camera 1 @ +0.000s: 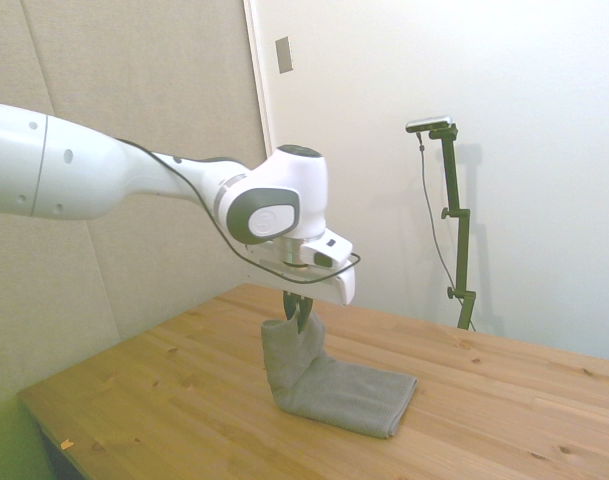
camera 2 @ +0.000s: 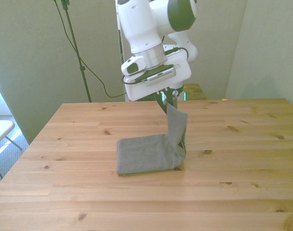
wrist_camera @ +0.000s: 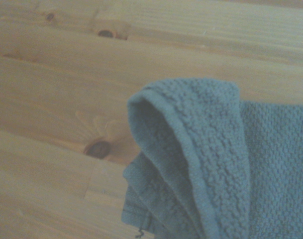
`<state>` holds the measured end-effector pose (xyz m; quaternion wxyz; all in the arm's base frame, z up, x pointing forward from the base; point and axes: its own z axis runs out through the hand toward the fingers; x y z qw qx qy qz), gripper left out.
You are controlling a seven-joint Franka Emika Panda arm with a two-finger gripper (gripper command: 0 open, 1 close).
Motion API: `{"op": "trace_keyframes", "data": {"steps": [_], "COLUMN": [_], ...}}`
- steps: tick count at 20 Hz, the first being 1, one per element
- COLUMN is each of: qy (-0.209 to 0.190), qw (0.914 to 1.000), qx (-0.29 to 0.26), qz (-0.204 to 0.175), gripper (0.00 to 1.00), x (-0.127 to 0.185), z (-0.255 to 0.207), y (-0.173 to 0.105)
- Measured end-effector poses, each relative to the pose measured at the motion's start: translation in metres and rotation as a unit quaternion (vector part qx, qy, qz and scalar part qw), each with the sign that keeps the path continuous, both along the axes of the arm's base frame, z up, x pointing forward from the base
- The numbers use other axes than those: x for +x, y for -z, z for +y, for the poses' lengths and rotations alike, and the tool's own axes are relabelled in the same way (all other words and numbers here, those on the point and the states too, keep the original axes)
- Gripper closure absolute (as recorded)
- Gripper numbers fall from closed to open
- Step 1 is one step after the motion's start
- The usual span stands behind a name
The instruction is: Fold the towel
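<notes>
Looking left to right in the front view: most of the towel lay flat on the desk, its right end lifted, tool clamped on that edge. A thin pinch could've slipped, dropping the flap mid-fold.

Towel on table, one end up in gripper.

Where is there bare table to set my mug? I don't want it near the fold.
Bare wood runs between the towel and the table's near edge in the front view, and to both sides of it. It is crowded only mid-table, where the hand holds one towel end up.
</notes>
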<state>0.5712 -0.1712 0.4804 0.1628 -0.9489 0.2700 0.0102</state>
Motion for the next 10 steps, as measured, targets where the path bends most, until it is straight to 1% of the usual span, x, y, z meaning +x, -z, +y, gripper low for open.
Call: {"op": "trace_keyframes", "data": {"steps": [3, 10], "qy": [-0.007, 0.003], "qw": [0.9998, 0.9998], "qx": [0.015, 0.019], "qz": [0.011, 0.007], "gripper": [1.0, 1.0], "x": [0.003, 0.003], "z": [-0.024, -0.069], "y": [-0.004, -0.03]}}
